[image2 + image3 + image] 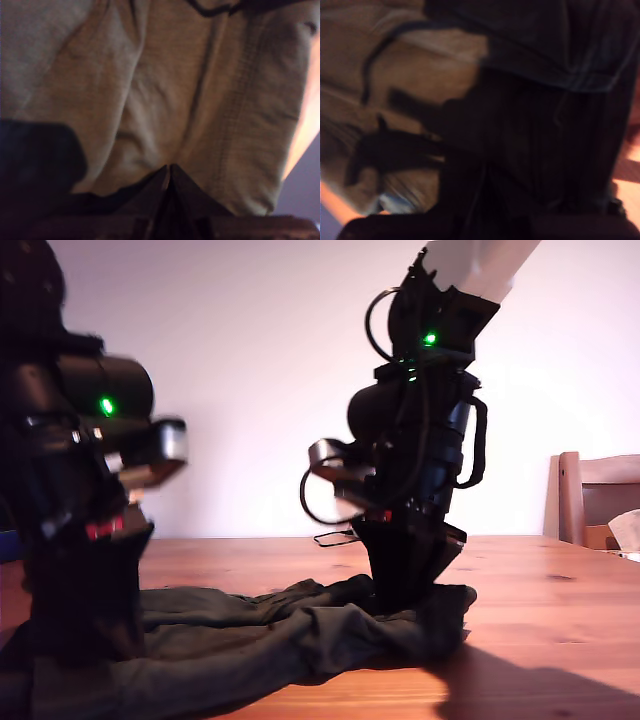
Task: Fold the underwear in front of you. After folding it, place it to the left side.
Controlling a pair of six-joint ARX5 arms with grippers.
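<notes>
Mid-fold: my first gripper [169, 172] fingers pinched on the underwear [260, 640]; my second gripper's grip unclear. Next: carry edge across w/o slipping.

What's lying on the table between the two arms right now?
Only the rumpled underwear spans that stretch, as the exterior view shows; nothing else sits there.

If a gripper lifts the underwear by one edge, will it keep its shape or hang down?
The underwear lies rumpled in soft folds on the wooden table, so it would probably hang limp and not keep its shape. It looks thin, so likely light. Pushed, it would probably bunch up, as the creases in the first wrist view suggest.
</notes>
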